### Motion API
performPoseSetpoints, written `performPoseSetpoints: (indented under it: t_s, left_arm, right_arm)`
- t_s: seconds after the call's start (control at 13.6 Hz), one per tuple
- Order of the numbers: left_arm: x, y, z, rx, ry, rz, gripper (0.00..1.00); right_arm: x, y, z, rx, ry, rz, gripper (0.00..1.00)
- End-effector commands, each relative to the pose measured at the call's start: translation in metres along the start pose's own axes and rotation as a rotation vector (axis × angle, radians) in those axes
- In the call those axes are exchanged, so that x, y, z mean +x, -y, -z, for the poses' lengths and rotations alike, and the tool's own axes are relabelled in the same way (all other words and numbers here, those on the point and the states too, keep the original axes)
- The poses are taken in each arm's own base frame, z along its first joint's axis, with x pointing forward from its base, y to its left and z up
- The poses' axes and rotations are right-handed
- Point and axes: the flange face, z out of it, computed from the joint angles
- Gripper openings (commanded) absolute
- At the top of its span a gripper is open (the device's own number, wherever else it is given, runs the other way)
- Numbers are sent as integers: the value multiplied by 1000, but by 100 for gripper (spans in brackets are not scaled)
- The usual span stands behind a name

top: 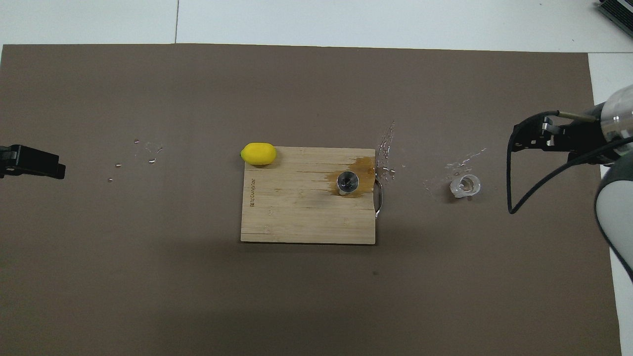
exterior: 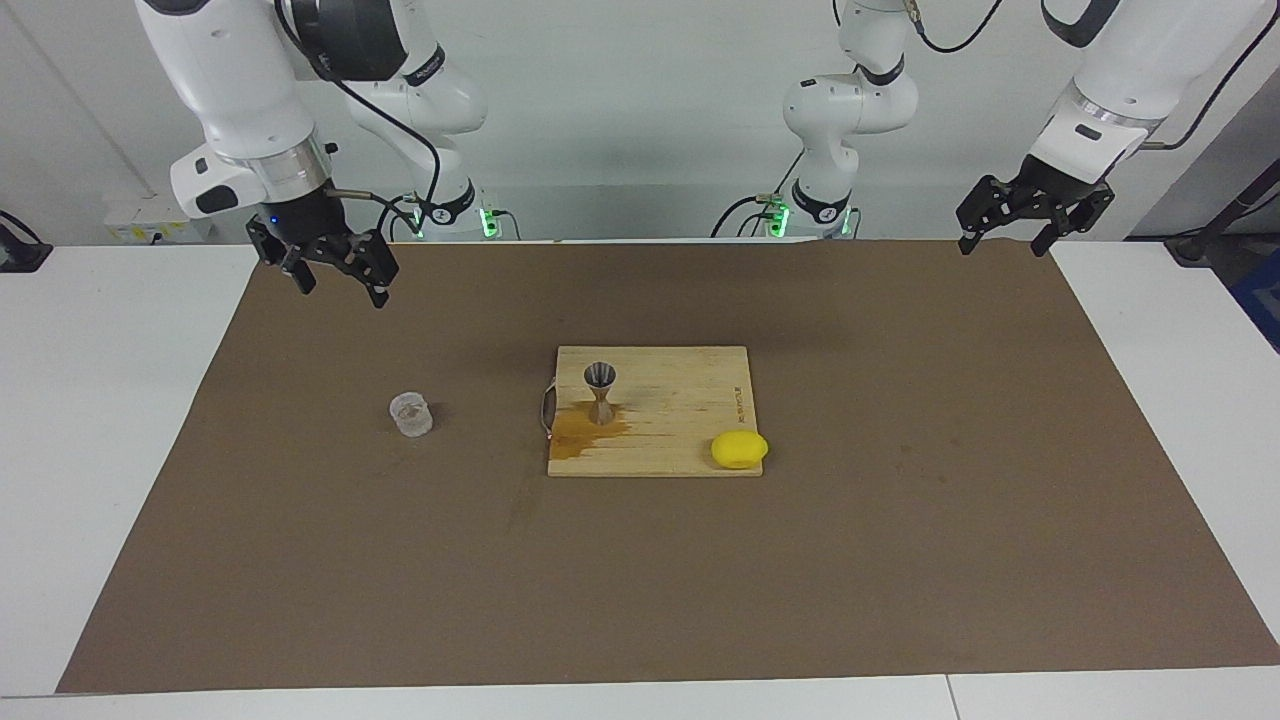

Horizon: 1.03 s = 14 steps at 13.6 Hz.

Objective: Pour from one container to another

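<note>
The small clear glass cup (exterior: 411,414) (top: 465,186) stands upright on the brown mat, toward the right arm's end, with nothing touching it. The steel hourglass jigger (exterior: 600,392) (top: 348,182) stands on the wooden cutting board (exterior: 690,395) (top: 296,217), next to a dark wet stain. My right gripper (exterior: 340,290) (top: 529,138) hangs open and empty, high over the mat, well clear of the cup. My left gripper (exterior: 1002,248) (top: 30,162) waits open and empty over the mat's edge at the left arm's end.
A yellow lemon (exterior: 739,449) (top: 258,153) lies at the board's far corner on the left arm's side. A metal handle (top: 379,198) sticks out of the board's side toward the cup. Water drops (top: 385,143) dot the mat between board and cup.
</note>
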Motion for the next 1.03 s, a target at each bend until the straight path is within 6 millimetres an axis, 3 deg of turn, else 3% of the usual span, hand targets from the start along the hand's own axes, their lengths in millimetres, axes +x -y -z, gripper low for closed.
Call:
performPoseSetpoints:
  t_s: [0.0, 0.29, 0.95]
  left_arm:
    - [-9, -2, 1, -5, -9, -7, 100]
    - [-9, -2, 1, -5, -9, -7, 100]
    - [-9, -2, 1, -5, -9, -7, 100]
  right_arm:
    - [-1, -4, 6, -31, 51, 105, 100]
    - [-21, -10, -5, -40, 136, 145, 100]
    - [-20, -13, -1, -35, 120, 134, 100]
